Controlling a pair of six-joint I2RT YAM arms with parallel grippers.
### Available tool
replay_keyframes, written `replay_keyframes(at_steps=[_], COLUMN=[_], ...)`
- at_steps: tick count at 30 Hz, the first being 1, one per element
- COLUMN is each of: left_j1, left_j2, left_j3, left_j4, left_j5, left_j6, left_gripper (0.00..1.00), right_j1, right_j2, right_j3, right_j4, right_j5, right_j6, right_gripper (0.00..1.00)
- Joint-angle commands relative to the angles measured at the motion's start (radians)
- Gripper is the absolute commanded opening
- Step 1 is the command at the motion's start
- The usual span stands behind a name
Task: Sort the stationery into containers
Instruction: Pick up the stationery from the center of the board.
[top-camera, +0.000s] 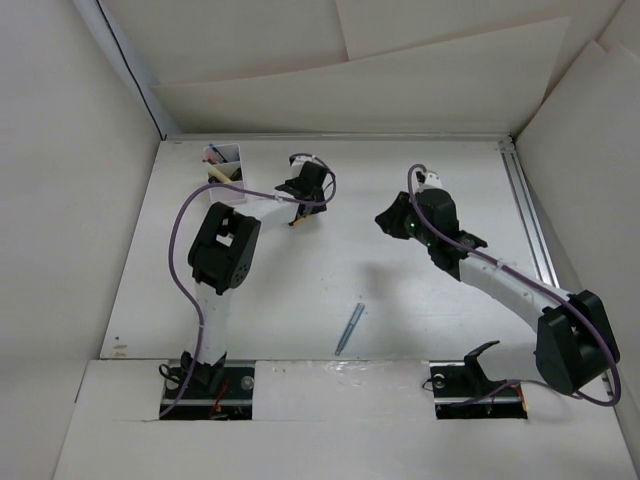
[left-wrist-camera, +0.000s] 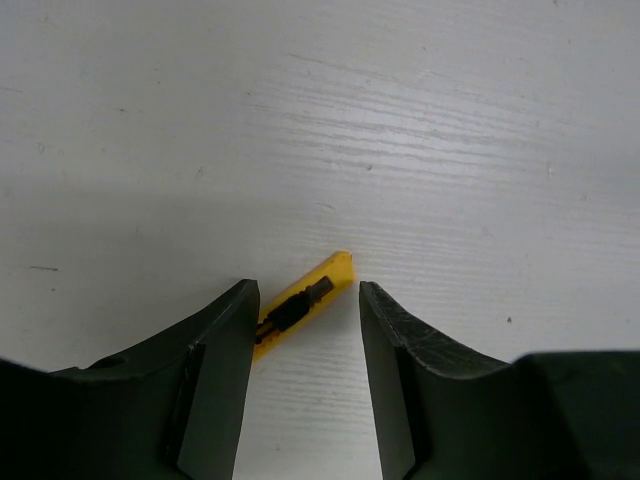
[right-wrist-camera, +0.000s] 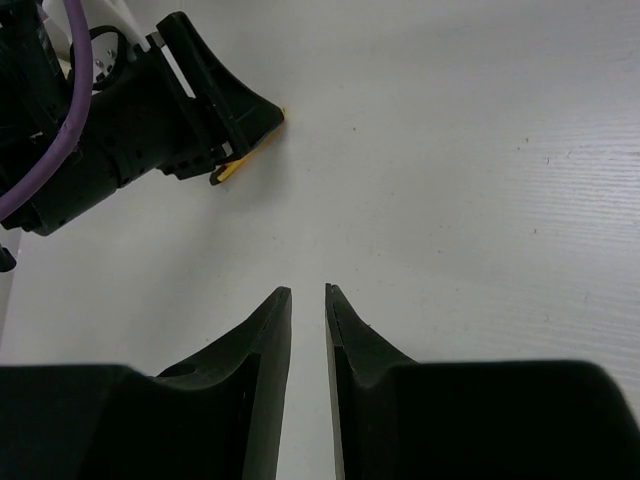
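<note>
A short yellow box cutter with black parts (left-wrist-camera: 300, 300) lies flat on the white table, angled, its tip near my left gripper's right finger. My left gripper (left-wrist-camera: 305, 290) stands open right over it, jaws on either side and not touching it. The top view shows this gripper (top-camera: 300, 212) just right of the white container (top-camera: 225, 165), which holds several pens. A grey pen (top-camera: 350, 328) lies alone near the front of the table. My right gripper (right-wrist-camera: 308, 290) hovers over bare table with only a narrow gap and nothing between its jaws. It faces the yellow box cutter (right-wrist-camera: 245, 160).
The left arm's elbow (top-camera: 222, 248) and purple cable (top-camera: 185, 230) hang in front of the container. White walls close in the table on the left, back and right. A metal rail (top-camera: 530, 215) runs along the right side.
</note>
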Motion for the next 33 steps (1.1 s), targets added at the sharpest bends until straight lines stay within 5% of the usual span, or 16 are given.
replay_keyframes(at_steps=[1,15,27,33], left_j1=[0.000,-0.009,-0.052,-0.052], left_j2=[-0.103,-0.010,-0.040,-0.051], left_j3=[-0.037,0.022,0.013,0.044], left_j4=[0.020,-0.049,-0.039,-0.085], left_j5=[0.027,0.031,0.004,0.015], left_j6=[0.030,0.131,0.160,0.107], left_gripper=[0.41,0.28,0.54,0.46], right_j1=[0.013,0.022,0.022,0.022], right_j2=[0.005,0.005,0.005,0.014], right_j3=[0.044,0.044,0.044,0.054], right_j4=[0.032,0.032,0.032,0.032], right_j5=[-0.007,0.002,0.002,0.002], right_j6=[-0.018,-0.018,-0.018,-0.027], right_gripper=[0.26,0.26,0.26,0.26])
